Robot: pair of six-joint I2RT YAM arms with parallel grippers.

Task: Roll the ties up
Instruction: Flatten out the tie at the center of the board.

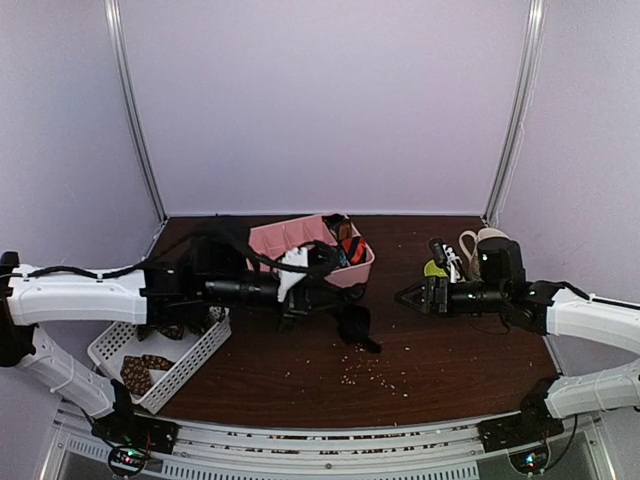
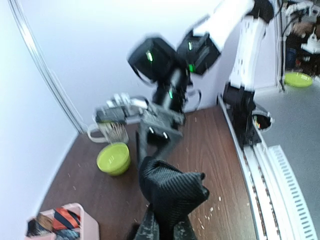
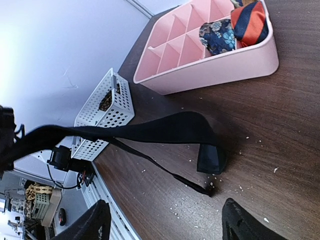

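Note:
A plain black tie [image 1: 352, 325] hangs from my left gripper [image 1: 303, 297], its wide end folded on the table. In the left wrist view the tie [image 2: 172, 190] is bunched between my shut fingers [image 2: 150, 227]. My right gripper [image 1: 405, 297] is open and empty, just right of the tie, pointing at it. In the right wrist view the tie [image 3: 165, 129] stretches across the table beyond my spread fingers [image 3: 95, 225]. An orange-striped coil [image 3: 250, 20] and a blue patterned coil [image 3: 217, 36] sit in the pink organizer [image 3: 215, 62]. A brown patterned tie [image 1: 140, 370] lies in the white basket [image 1: 195, 350].
The pink organizer [image 1: 285, 235] stands at back centre behind the left gripper. A green bowl [image 1: 432, 268] and a mug [image 1: 478, 240] stand at back right, close to the right arm. Pale crumbs are scattered over the dark wooden table [image 1: 420, 370].

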